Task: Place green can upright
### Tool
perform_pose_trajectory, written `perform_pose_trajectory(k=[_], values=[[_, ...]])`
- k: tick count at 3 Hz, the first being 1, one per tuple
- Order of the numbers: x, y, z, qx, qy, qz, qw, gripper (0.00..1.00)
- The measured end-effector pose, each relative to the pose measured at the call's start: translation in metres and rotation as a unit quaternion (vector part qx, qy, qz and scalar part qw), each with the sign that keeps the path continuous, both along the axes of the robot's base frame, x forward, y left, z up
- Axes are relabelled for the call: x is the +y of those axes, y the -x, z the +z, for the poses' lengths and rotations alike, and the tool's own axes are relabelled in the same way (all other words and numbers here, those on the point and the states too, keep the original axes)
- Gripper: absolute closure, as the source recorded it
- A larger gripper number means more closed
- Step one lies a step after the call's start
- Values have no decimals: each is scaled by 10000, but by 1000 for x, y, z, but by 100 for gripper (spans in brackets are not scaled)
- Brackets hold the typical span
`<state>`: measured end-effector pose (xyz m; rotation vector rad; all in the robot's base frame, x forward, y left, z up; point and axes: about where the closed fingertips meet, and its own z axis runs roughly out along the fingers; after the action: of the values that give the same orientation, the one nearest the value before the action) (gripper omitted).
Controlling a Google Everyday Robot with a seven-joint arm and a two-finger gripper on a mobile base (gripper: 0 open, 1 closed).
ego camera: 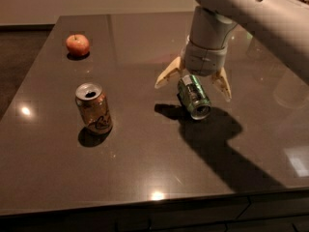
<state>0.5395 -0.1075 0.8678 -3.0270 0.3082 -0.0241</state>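
1. Gripper hung over the centre-right part of the table, jaws spread wide with nothing clamped. Its two tan fingers pointed down and outward, one on each side of the green can.
2. Nearest the camera: the front edge of the table, with a dark, glossy top. A bright glint sat on the surface just inside that edge.
3. Next back: a broad shadow of the arm lay on the tabletop. It ran from the green can toward the near right corner.
4. Left of centre: the tan can stood upright with its silver top open. A black scribble mark showed on its side. It was well apart from the green can.
5. Centre-right: the green can lay on its side on the tabletop, not upright.
   - One round end faced the camera, turned somewhat to the right.
   - The other end pointed away, under the wrist.
   - The can lay between the two spread fingers; contact with either finger could not be told.
6. Above and behind the can: the pale grey arm entered from the upper right. Its round wrist section sat directly over the can's far end.
7. Farthest: a red apple rested near the far left corner of the table, well apart from both cans.
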Motion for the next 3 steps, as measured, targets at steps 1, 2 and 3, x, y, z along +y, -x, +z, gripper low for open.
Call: perform_pose_trajectory(k=[1, 2, 3], values=[[-2, 4, -14, 155, 111, 165, 9997, 0], [-5, 6, -19, 256, 159, 229, 9993, 19], [-5, 6, -21, 337, 185, 246, 9990, 43]])
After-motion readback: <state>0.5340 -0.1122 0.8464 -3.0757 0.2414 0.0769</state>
